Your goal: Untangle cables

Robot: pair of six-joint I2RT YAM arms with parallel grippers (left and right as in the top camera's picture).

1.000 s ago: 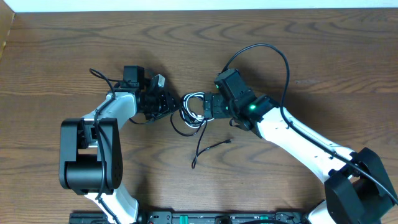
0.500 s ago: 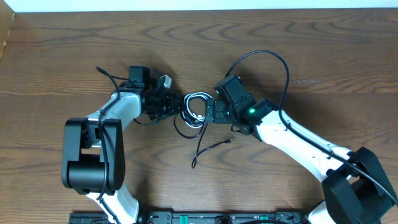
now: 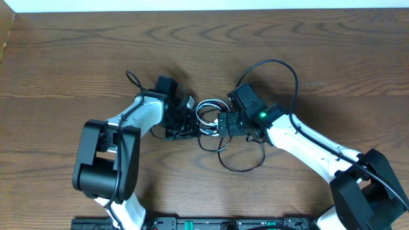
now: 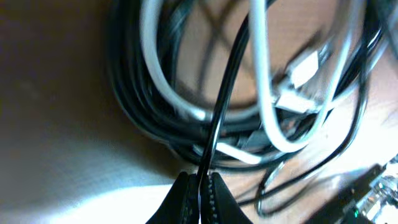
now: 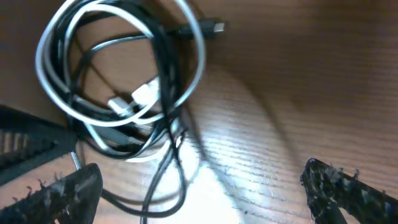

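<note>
A tangle of thin black cables (image 3: 206,119) and a white cable (image 3: 208,104) lies coiled on the wooden table between both arms. A black loop (image 3: 241,167) trails toward the front. My left gripper (image 3: 185,124) is at the coil's left edge, shut on one black cable strand (image 4: 219,124); the white cable (image 4: 266,93) and its plugs show just beyond. My right gripper (image 3: 223,122) is at the coil's right edge, wide open (image 5: 199,190), with the coil (image 5: 118,87) ahead of it and a black strand (image 5: 163,174) between its fingers.
The thick black wire (image 3: 281,67) of the right arm arches over the table behind it. The left arm's base (image 3: 157,223) stands at the front left. A pale wall edge (image 3: 192,5) runs along the back.
Both grippers and the coil have shifted right and toward the front. The loose black end that lay sharply bent at the front now forms a wide, open curve.
</note>
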